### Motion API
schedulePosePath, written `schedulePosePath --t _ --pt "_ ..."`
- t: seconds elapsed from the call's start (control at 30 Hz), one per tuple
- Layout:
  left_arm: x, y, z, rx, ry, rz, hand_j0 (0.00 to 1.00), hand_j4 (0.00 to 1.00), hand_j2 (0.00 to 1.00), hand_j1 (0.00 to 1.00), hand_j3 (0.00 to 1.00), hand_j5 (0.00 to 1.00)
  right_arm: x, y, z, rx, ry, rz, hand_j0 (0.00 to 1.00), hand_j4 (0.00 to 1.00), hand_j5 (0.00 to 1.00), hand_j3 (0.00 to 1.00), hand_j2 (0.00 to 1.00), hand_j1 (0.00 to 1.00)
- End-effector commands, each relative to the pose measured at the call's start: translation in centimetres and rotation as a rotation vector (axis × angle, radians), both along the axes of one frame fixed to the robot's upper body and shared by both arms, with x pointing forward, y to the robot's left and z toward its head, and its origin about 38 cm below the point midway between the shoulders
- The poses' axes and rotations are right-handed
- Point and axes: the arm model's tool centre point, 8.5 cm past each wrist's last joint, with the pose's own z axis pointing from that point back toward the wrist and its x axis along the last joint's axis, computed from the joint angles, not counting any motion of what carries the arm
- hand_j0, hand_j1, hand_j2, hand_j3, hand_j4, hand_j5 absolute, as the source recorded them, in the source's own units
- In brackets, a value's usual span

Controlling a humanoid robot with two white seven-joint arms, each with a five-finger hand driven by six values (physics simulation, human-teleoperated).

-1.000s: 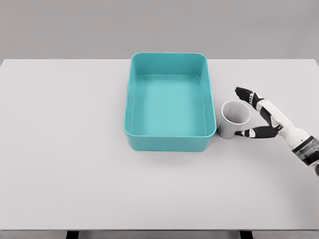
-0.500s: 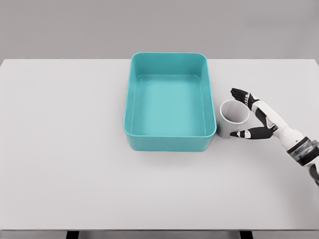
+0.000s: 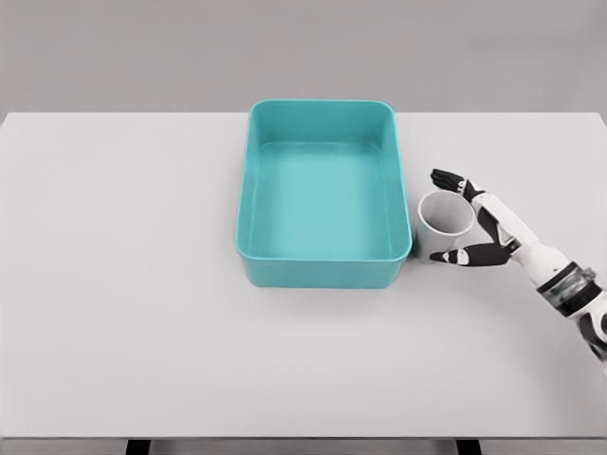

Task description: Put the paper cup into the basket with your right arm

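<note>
Right hand (image 3: 479, 220) with fingers spread around, not yet gripping, the upright paper cup (image 3: 445, 226) just beside the basket (image 3: 322, 270); an uneven closure could tip it against the wall.

Bright, even, shadowless; slightly soft render.

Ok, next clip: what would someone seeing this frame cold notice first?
The big teal basket sits mid-table, with nothing inside it. Just off its right side stands a white paper cup, upright, close against the basket wall. The right hand comes in from the lower right and brackets the cup, fingers spread behind it and the thumb in front; whether it touches the cup yet is unclear.
</note>
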Motion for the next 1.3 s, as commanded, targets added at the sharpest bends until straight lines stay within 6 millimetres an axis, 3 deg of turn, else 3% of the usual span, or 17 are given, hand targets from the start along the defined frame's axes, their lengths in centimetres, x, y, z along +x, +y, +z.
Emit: schedulePosePath --t 0.0,0.2,0.27,0.37,0.5,0.7,1.0,1.27 --pt "0.0 0.0 0.0 -0.001 0.000 -0.001 1.00 1.00 1.00 1.00 1.00 1.00 0.0 0.1 0.0 0.006 0.000 -0.001 0.95 0.95 0.95 0.95 0.95 0.95" --pt "0.0 0.0 0.0 0.001 0.000 0.001 1.00 1.00 1.00 1.00 1.00 1.00 0.0 0.1 0.0 0.008 0.000 -0.002 0.80 0.80 0.80 0.80 0.80 0.80" --pt "0.0 0.0 0.0 -0.001 0.001 -0.001 1.00 1.00 1.00 1.00 1.00 1.00 0.0 0.1 0.0 0.009 0.002 -0.002 0.68 0.68 0.68 0.68 0.68 0.68" --pt "0.0 0.0 0.0 -0.001 0.000 0.001 1.00 1.00 1.00 1.00 1.00 1.00 0.0 0.1 0.0 0.009 0.002 -0.002 0.64 0.64 0.64 0.64 0.64 0.64" --pt "0.0 0.0 0.0 0.001 0.000 0.001 1.00 1.00 1.00 1.00 1.00 1.00 0.2 0.0 0.2 0.006 -0.004 -0.002 0.63 0.63 0.63 0.63 0.63 0.63" --pt "0.0 0.0 0.0 -0.001 0.001 -0.001 1.00 1.00 1.00 1.00 1.00 1.00 1.6 0.0 2.3 -0.003 -0.057 0.004 0.63 0.63 0.63 0.63 0.63 0.63" --pt "0.0 0.0 0.0 -0.001 0.001 -0.001 1.00 1.00 1.00 1.00 1.00 1.00 4.5 0.4 7.1 -0.059 -0.184 0.030 0.63 0.63 0.63 0.63 0.63 0.63" --pt "0.0 0.0 0.0 -0.001 0.000 -0.001 1.00 1.00 1.00 1.00 1.00 1.00 6.7 2.1 11.1 -0.138 -0.293 0.089 0.63 0.63 0.63 0.63 0.63 0.63"
